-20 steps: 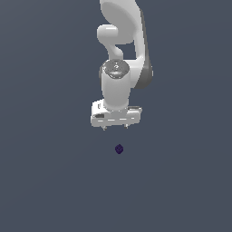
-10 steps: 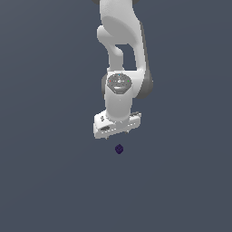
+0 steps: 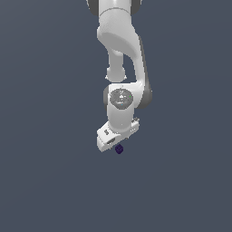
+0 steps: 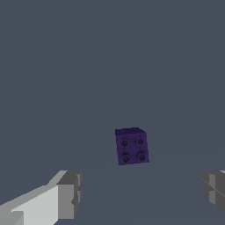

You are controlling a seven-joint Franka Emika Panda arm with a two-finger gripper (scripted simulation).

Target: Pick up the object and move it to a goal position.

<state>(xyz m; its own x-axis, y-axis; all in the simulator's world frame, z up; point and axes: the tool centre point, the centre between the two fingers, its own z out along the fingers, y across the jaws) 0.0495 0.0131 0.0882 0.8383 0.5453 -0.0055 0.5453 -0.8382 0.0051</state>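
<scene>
My tool [image 3: 116, 144] hangs low over the plain grey surface [image 3: 50, 181] with its two fingers [image 4: 70, 193] spread apart and nothing between them. The purple block [image 4: 131, 146] rests on the surface just beyond the fingertips, its four-dimpled face turned toward the wrist camera, and it lines up roughly midway across the gap. In the exterior view the block [image 3: 119, 149] peeks out right at the tool's lower edge; I think they are not yet touching, though that view is too small to be sure. The block looks squarish, so I see no long axis to align with. I judge I need to come forward and down.
</scene>
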